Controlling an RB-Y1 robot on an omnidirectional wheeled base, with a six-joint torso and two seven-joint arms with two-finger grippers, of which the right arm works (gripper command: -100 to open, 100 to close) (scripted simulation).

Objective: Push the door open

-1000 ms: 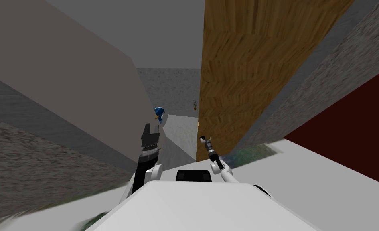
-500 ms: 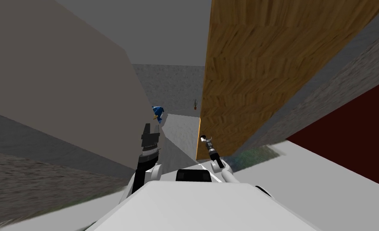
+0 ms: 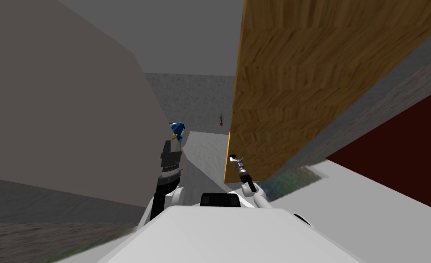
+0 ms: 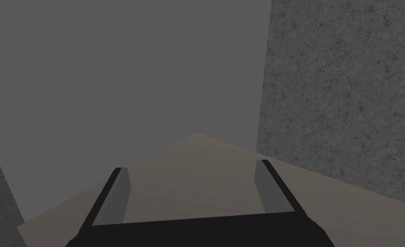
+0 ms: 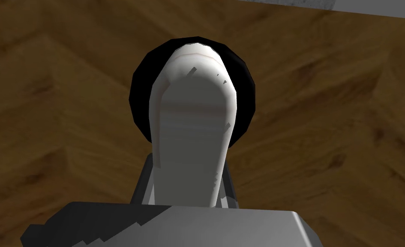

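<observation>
1. Wooden door [image 3: 301,91] stands on the R side in head view. Its free edge is just beside the R gripper [image 3: 234,160].
2. A gap btw the door and the beige wall [image 3: 64,114] on the L shows pale floor [image 3: 207,150] beyond.
3. R wrist view: a white lever handle [image 5: 193,128] sits on a black round rosette [image 5: 245,98], mounted on the door's brown face. The R fingers [image 5: 141,186] press the lever's two sides, so the pincer is clamped on the handle.
4. L gripper [image 4: 193,188] is raised close to the beige wall. Its fingers [image 4: 119,197] stand wide apart w/ nothing btw them.
5. Past the gap, a small blue object [image 3: 177,128] w/ a yellowish bit sits at the beige wall's far edge. Poss. a toy, too small to tell.
6. A small potted plant [image 3: 221,119] stands further back, by the rough grey wall [image 3: 191,98].
7. A dark red surface [image 3: 401,155] lies at far R.
</observation>
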